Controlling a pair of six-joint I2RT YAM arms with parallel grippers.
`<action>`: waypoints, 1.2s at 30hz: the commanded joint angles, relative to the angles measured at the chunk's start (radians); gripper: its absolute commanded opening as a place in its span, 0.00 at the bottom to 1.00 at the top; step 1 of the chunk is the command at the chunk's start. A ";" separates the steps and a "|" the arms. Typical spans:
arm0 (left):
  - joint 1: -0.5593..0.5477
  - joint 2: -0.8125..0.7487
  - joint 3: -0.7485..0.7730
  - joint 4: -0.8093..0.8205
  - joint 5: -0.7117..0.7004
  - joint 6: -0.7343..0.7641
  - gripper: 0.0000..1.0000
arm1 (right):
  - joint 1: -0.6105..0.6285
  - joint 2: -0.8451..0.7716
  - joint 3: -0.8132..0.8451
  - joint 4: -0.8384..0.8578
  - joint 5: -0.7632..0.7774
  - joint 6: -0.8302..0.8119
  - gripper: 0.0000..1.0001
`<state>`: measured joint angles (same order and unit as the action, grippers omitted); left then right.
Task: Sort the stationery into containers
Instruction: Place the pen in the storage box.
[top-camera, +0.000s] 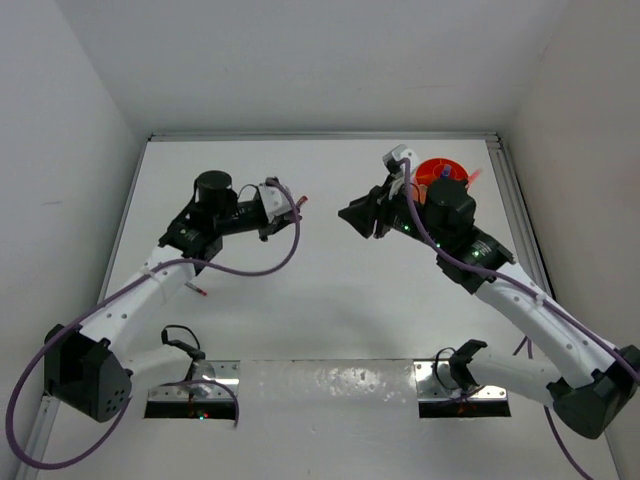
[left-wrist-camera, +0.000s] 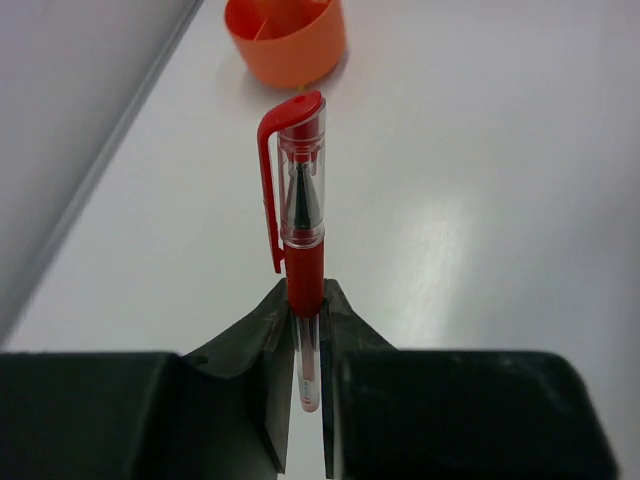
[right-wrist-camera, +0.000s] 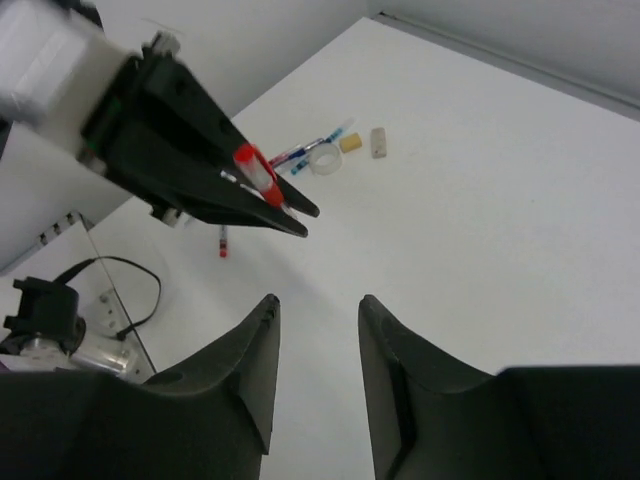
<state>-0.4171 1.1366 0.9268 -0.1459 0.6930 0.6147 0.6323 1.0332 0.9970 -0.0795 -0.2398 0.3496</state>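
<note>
Pen (left-wrist-camera: 303, 200), red, clamped in left claw (left-wrist-camera: 305, 300), cap end ahead toward orange tub (left-wrist-camera: 285, 45) on counter (left-wrist-camera: 480, 200). Right claw (right-wrist-camera: 315, 310) jaws apart, holding nothing.

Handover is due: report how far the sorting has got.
Done: something pink pokes from the orange tub. In hand: the left hand grips a red pen; the right hand is open, empty. Left: blue-and-white pens, beige block, small red piece lying loose.
</note>
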 joint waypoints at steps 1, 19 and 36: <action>0.043 0.023 0.030 0.201 0.295 -0.467 0.00 | 0.026 0.033 -0.024 0.170 -0.064 0.005 0.36; 0.017 0.015 0.015 0.309 0.296 -0.619 0.00 | 0.112 0.221 0.038 0.451 0.000 0.089 0.45; 0.029 0.015 0.023 0.329 0.275 -0.590 0.00 | 0.116 0.280 0.078 0.481 0.029 0.121 0.00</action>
<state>-0.3897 1.1763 0.9287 0.1303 0.9401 0.0063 0.7486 1.3094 1.0256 0.3660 -0.2413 0.4644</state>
